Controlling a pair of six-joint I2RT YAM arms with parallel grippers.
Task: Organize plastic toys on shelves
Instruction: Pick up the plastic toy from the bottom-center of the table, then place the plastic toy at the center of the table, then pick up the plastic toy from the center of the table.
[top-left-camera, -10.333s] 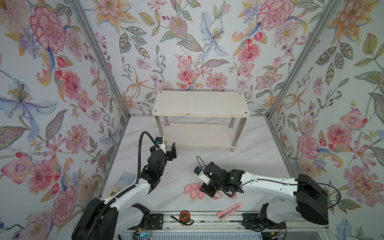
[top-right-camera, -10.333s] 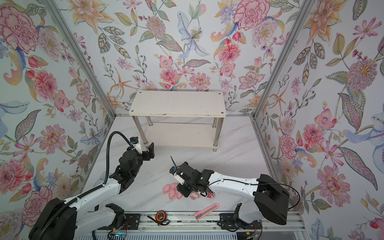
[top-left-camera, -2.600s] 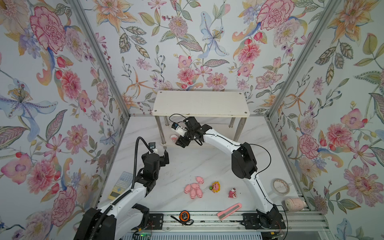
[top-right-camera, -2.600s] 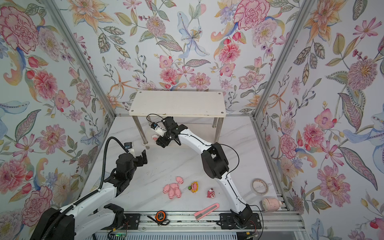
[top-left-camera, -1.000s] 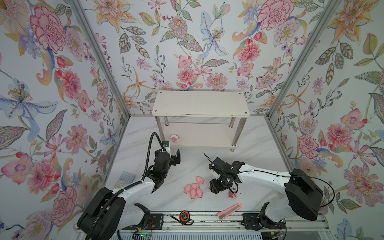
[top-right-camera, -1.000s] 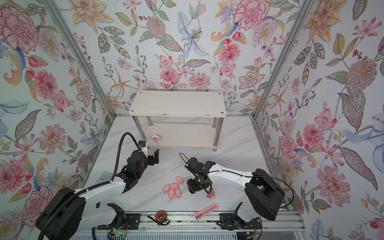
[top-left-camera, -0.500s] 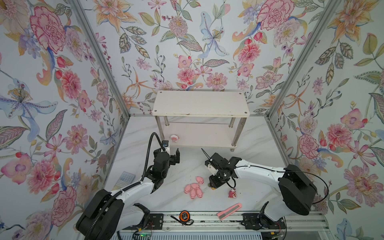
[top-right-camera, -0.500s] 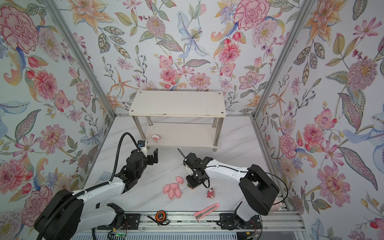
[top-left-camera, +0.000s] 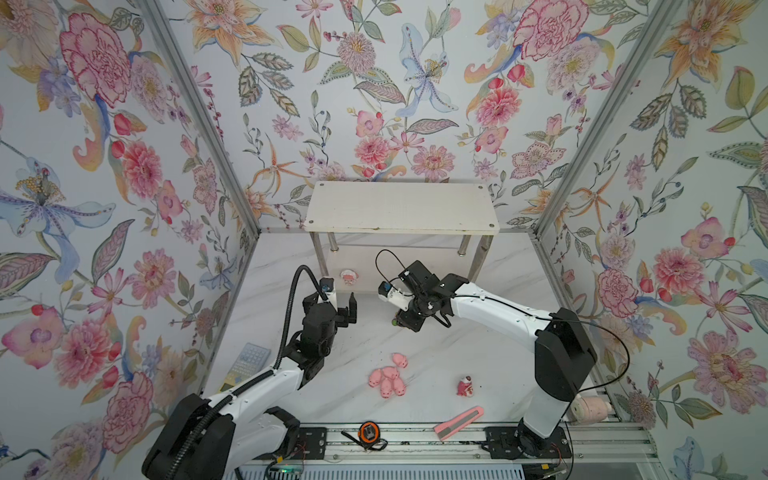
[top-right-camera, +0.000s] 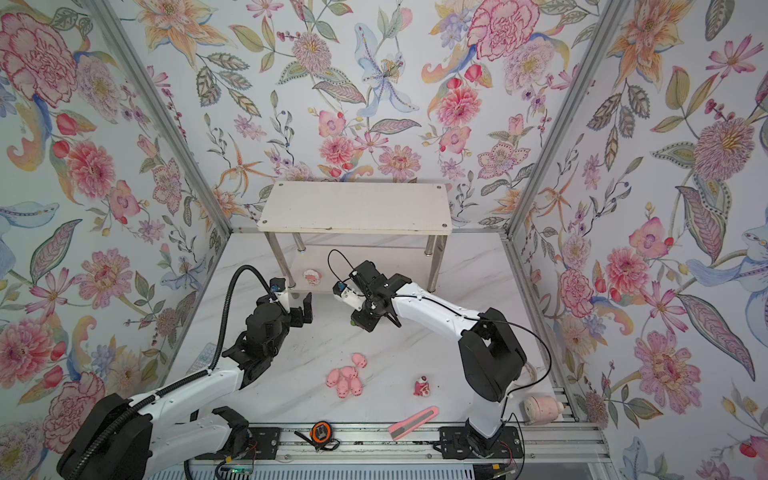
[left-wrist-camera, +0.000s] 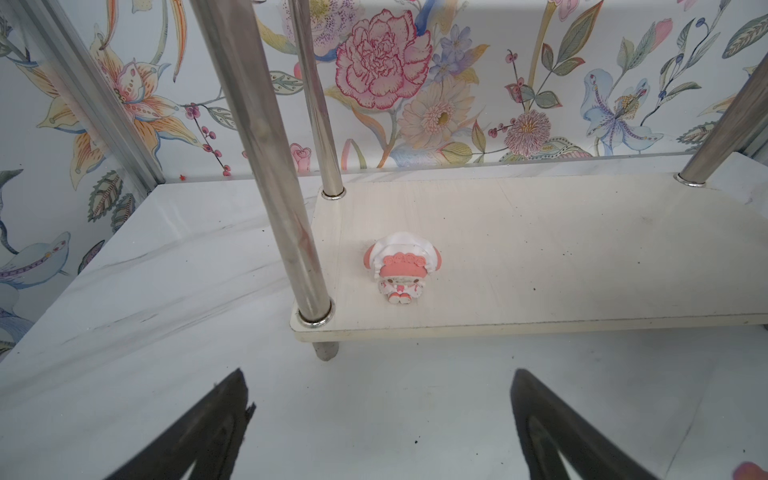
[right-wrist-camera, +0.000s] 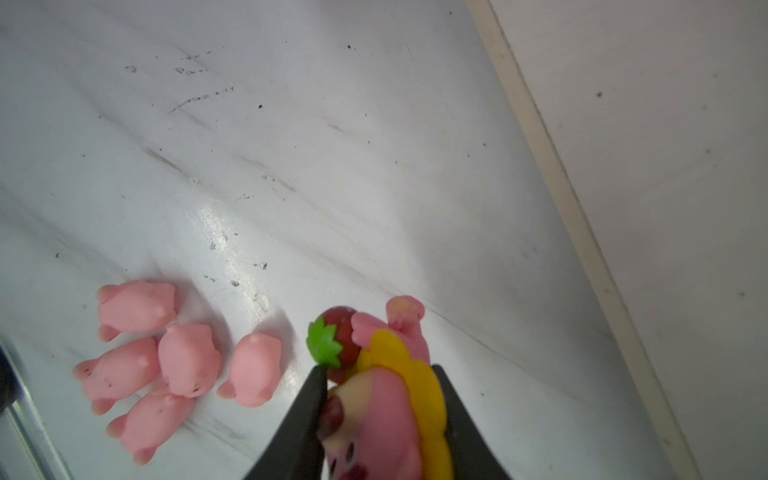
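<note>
Right end effector (right-wrist-camera: 380, 370) lifted off table (right-wrist-camera: 291, 166), clamped on yellow-maned figurine (right-wrist-camera: 386, 407) | left end effector (left-wrist-camera: 380, 378) jaws apart

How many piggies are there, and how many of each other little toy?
Pink pigs: 5
Whitish figurine: 1
Yellow-maned figurine: 1
Red-pink figurine: 1
Total: 8

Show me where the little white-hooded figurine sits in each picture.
In a top view: white-hooded figurine on the lower board's left end.
In a top view: figurine, same spot.
Left wrist: figurine on the board, beside the leg.
Right wrist: not in it.
Shared landmark: front-left chrome leg.
</note>
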